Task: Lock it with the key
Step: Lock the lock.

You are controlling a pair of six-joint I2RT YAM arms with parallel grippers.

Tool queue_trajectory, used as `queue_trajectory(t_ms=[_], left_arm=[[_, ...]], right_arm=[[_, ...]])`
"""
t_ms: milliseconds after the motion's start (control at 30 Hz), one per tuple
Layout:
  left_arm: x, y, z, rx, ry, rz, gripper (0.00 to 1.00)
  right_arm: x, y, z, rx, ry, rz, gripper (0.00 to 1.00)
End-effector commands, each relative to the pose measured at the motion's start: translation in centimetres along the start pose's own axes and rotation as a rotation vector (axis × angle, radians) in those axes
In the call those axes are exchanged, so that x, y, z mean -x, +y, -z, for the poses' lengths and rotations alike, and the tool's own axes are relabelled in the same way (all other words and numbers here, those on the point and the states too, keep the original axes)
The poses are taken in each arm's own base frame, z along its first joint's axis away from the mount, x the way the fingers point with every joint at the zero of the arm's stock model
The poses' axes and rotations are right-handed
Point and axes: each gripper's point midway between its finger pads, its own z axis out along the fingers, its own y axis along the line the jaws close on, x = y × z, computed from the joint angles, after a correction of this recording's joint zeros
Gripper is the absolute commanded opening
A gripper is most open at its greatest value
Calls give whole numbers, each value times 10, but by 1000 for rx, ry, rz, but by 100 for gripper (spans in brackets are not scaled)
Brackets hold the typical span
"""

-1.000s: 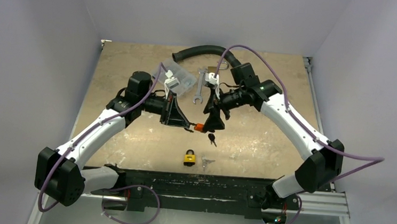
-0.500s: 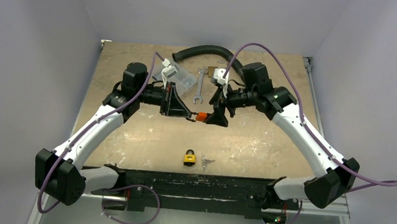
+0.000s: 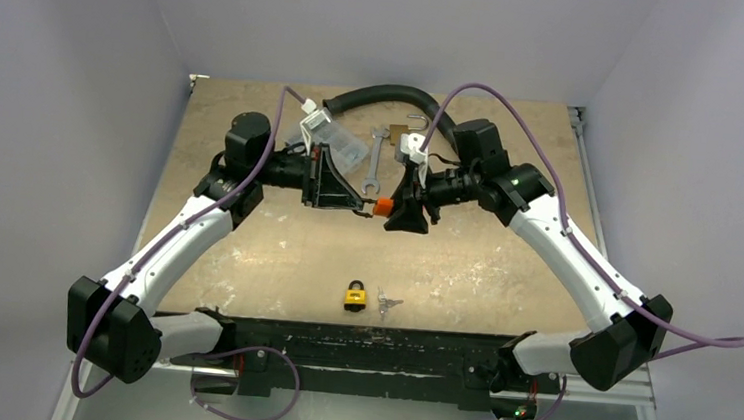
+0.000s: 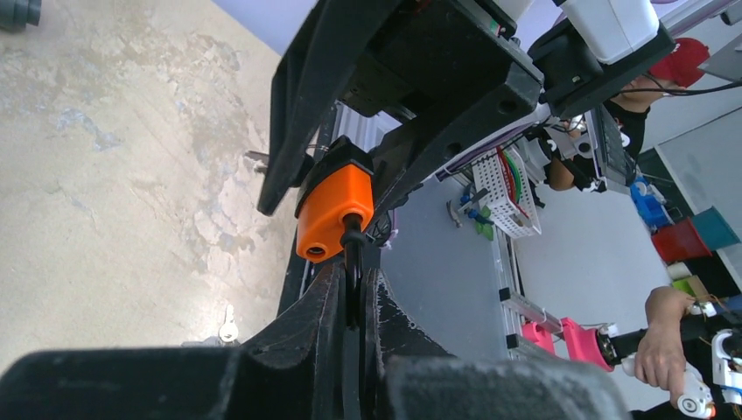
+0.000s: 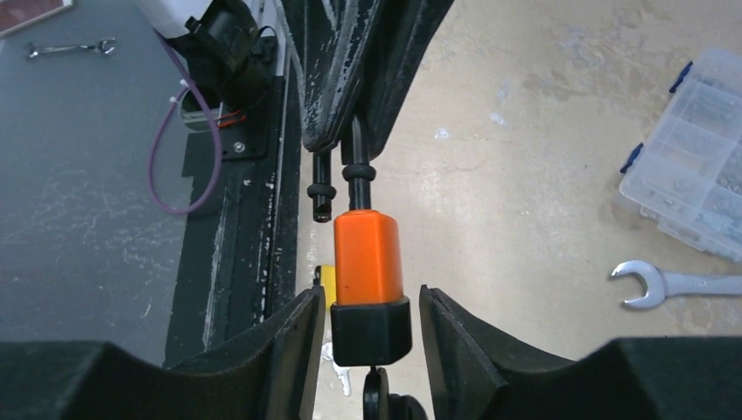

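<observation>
An orange padlock (image 3: 380, 208) with a black base is held in the air between my two grippers. My left gripper (image 3: 359, 209) is shut on its black shackle, which shows between the fingers in the left wrist view (image 4: 353, 284). In the right wrist view the padlock (image 5: 367, 249) points away from me and its black base (image 5: 370, 328) sits between the fingers of my right gripper (image 5: 372, 302). These fingers stand apart, with a gap on the right side. A black key head (image 5: 376, 395) sticks out under the base.
A yellow padlock (image 3: 354, 294) and a silver key (image 3: 388, 302) lie near the table's front edge. At the back are a wrench (image 3: 374, 160), a clear parts box (image 3: 338, 147), a brass padlock (image 3: 397, 132) and a black hose (image 3: 387, 96).
The left gripper carried the orange padlock away from the front edge and higher. The right arm's elbow swung out to the right. The keys that dangled under the right gripper no longer show in the top view.
</observation>
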Motion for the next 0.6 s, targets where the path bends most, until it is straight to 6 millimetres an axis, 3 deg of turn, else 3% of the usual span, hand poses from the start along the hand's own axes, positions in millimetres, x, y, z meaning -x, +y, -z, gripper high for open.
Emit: queue_trajectory(t_ms=[0, 167, 333, 400, 433, 567], left_arm=[[19, -19, 2, -51, -40, -75, 0], [20, -19, 2, -56, -49, -72, 0], [22, -17, 2, -48, -52, -91, 0], [22, -10, 2, -9, -43, -137, 0], [22, -6, 3, 14, -38, -162, 3], [18, 2, 9, 91, 12, -243, 33]], right_arm=[[9, 15, 3, 72, -44, 49, 49], [13, 23, 4, 114, -59, 52, 36], [15, 31, 4, 167, -70, 57, 2], [18, 36, 4, 195, -87, 53, 0], [20, 37, 4, 207, -98, 48, 0], [17, 39, 1, 225, -103, 14, 0]])
